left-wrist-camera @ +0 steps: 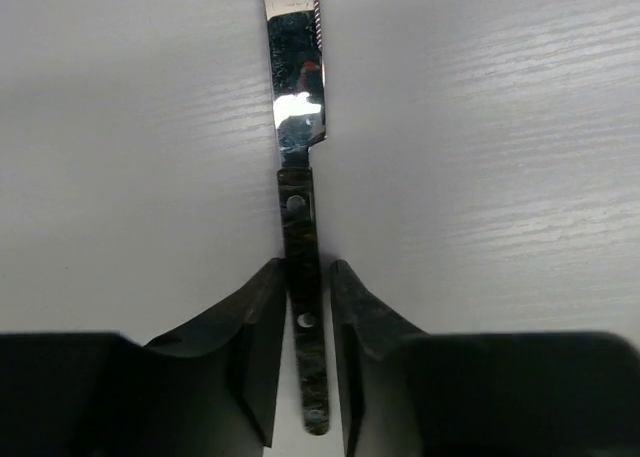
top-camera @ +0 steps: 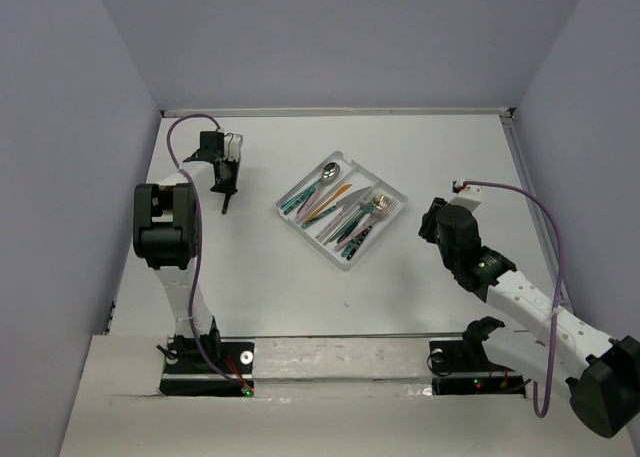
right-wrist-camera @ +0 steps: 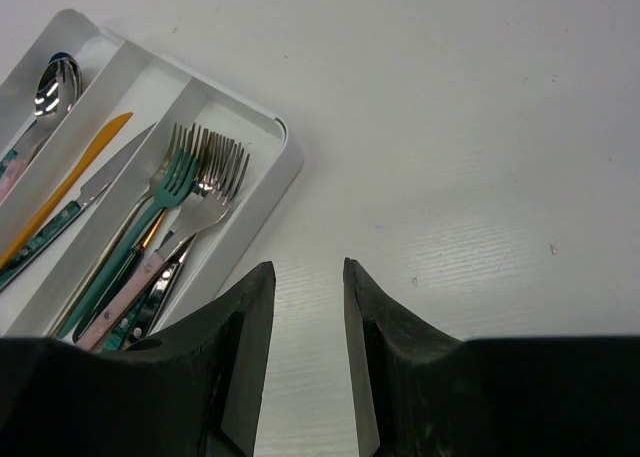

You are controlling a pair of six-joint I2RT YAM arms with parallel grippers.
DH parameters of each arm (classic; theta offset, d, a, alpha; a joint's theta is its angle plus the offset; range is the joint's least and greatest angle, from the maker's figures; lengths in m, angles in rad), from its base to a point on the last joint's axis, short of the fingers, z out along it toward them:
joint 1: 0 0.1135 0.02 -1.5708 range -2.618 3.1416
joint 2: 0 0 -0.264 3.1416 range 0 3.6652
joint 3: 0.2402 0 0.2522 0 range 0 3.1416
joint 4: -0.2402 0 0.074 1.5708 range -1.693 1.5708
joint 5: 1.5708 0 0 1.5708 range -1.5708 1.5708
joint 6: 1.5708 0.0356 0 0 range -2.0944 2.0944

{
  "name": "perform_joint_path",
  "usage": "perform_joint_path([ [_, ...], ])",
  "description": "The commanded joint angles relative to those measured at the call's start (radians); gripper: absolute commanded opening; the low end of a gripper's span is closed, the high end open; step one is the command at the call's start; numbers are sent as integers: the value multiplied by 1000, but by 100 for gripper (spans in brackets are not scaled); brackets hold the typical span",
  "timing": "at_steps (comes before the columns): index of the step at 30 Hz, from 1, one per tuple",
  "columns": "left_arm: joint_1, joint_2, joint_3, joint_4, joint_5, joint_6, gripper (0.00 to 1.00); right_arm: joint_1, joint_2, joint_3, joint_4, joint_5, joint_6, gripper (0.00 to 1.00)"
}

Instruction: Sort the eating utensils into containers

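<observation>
A knife with a silver serrated blade (left-wrist-camera: 295, 107) and a black riveted handle lies flat on the white table. My left gripper (left-wrist-camera: 308, 265) is down at the table with its fingers closed in on that handle from both sides. In the top view it (top-camera: 226, 189) is at the far left. The clear whitish three-compartment tray (top-camera: 310, 239) sits mid-table and holds several utensils. The right wrist view shows forks (right-wrist-camera: 200, 177), an orange knife (right-wrist-camera: 80, 162) and a spoon (right-wrist-camera: 50, 82) in the tray (right-wrist-camera: 270, 177). My right gripper (right-wrist-camera: 308, 267) is open and empty, right of the tray (top-camera: 432, 222).
Grey walls close the table on the left, back and right. The table's back edge (top-camera: 340, 111) runs just behind the left gripper. Both arm bases stand at the near edge (top-camera: 330, 362).
</observation>
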Motion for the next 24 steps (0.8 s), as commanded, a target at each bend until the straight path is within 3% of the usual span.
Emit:
perform_joint_path([
  [1, 3, 17, -7, -22, 20, 19, 24, 0, 2, 28, 41, 12, -13, 40],
  [2, 4, 14, -7, -22, 24, 19, 12, 0, 2, 28, 40, 10, -13, 40],
  [4, 4, 11, -7, -21, 23, 17, 0, 0, 2, 28, 41, 12, -13, 40],
  [10, 4, -57, -43, 5, 26, 4, 0, 0, -1, 28, 41, 8, -18, 45],
  [15, -6, -219, -67, 27, 47, -4, 0, 0, -6, 26, 40, 16, -15, 51],
  [17, -48, -293, -72, 16, 34, 22, 0, 0, -7, 26, 41, 24, -10, 60],
  [24, -365, -440, -75, -37, 32, 83, 0, 0, -6, 25, 41, 30, -9, 60],
])
